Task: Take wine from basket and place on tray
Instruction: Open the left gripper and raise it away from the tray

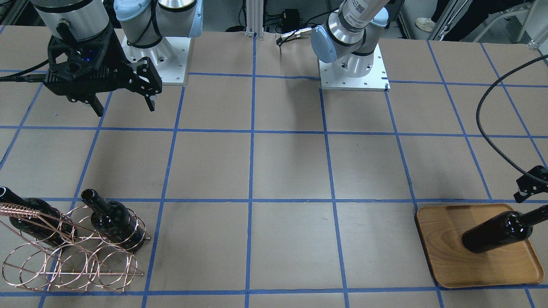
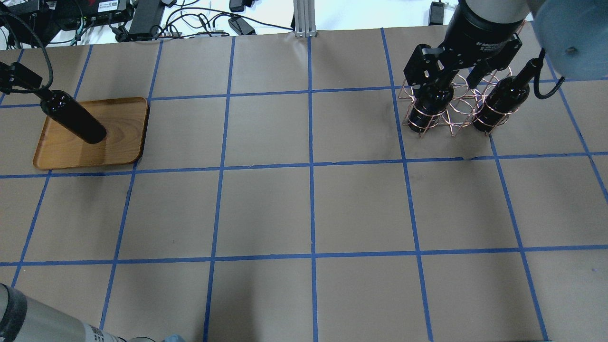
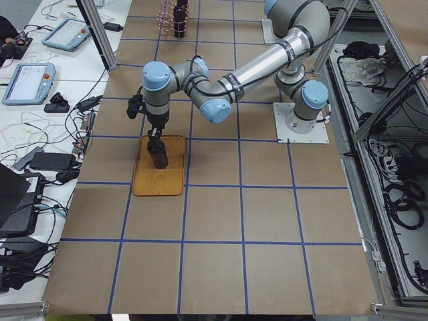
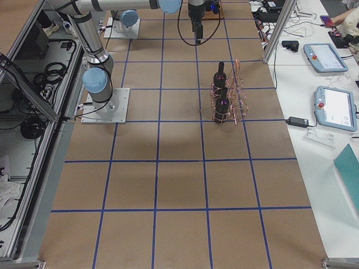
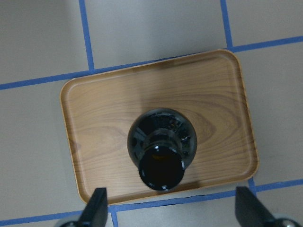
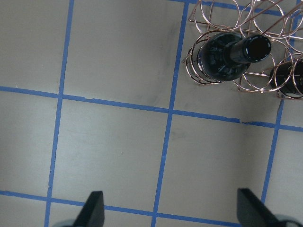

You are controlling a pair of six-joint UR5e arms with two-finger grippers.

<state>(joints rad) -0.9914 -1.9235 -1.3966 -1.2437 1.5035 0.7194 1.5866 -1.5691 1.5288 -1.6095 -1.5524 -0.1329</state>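
Observation:
One wine bottle (image 1: 492, 234) stands upright on the wooden tray (image 1: 445, 248) and shows from above in the left wrist view (image 5: 162, 144). My left gripper (image 5: 170, 201) is open, its fingers wide apart on either side of the bottle's neck, not touching it; it also shows in the overhead view (image 2: 19, 80). Two more bottles (image 1: 112, 219) (image 1: 30, 216) stand in the copper wire basket (image 1: 72, 261). My right gripper (image 1: 125, 109) is open and empty, high above the table on the robot's side of the basket (image 6: 236, 56).
The two arm bases (image 1: 355, 64) (image 1: 158, 55) stand at the table's robot edge. A black cable (image 1: 483, 119) loops over the table near the tray. Blue tape lines grid the brown table. Operator desks with tablets (image 4: 331, 56) run along the far side.

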